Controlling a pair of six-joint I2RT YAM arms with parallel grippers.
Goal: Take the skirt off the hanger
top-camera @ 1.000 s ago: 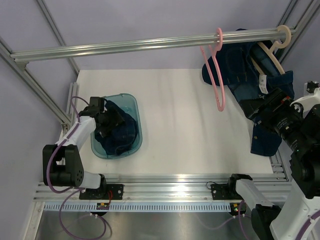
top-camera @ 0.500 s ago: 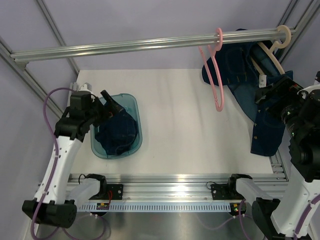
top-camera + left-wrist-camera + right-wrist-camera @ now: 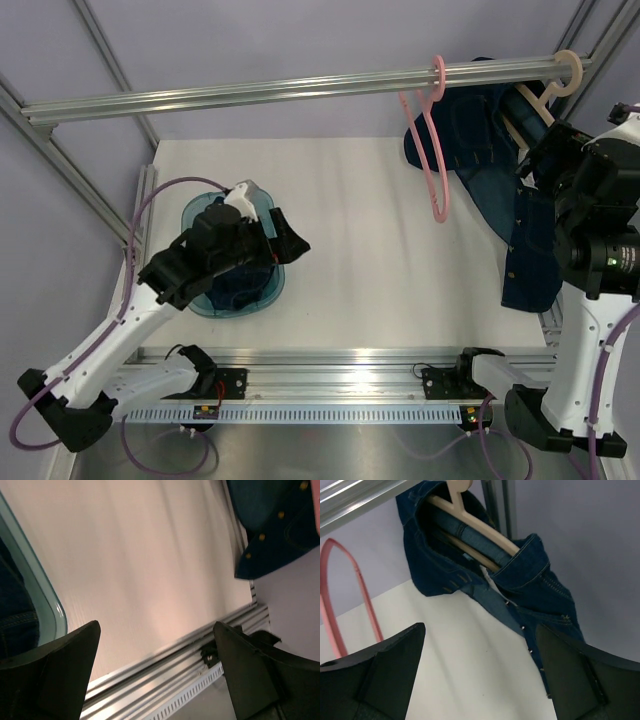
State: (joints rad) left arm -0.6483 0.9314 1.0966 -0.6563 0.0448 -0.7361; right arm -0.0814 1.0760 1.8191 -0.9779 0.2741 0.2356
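The skirt (image 3: 480, 150) hangs on the beige hanger (image 3: 480, 527) from the rail (image 3: 250, 92), at about 2 o'clock over the desk (image 3: 360, 220). An empty pink hanger (image 3: 440, 208) hangs just beside it, at its 9 o'clock. The right pincer (image 3: 480, 629) hovers near the skirt, its fingers apart and holding nothing. At 9 o'clock the left pincer (image 3: 156, 627), fingers apart and empty, hangs above the blue tub (image 3: 60, 620) of dark denim.

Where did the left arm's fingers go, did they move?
Yes. The left fingers swung right, from inside the blue tub to over its right rim.
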